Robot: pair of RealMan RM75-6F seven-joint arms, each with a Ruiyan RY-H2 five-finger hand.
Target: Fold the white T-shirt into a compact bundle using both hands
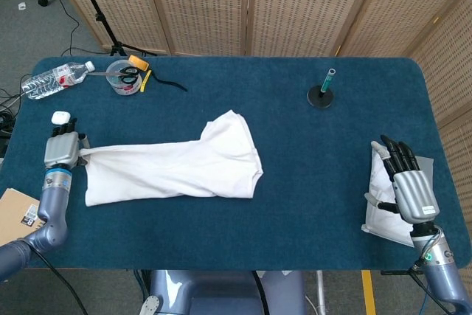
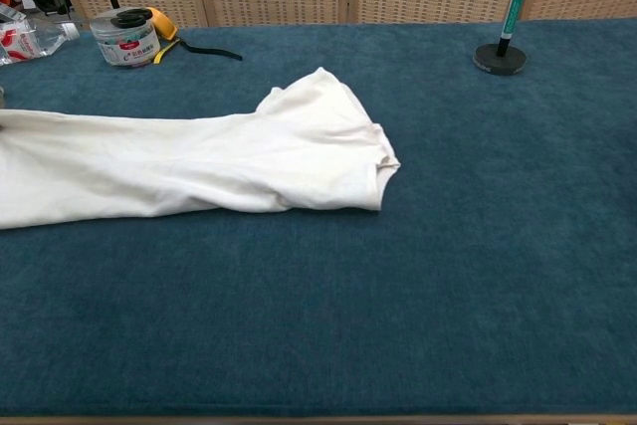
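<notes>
The shirt is laid lengthwise, left to right, on the worktop. Its left end is pinched by the left hand; the right hand, fingers spread and empty, is well apart.

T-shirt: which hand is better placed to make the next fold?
Left. The left hand already holds the T-shirt by its left end, while the right hand is far off, over other white cloth at the table's right edge.
</notes>
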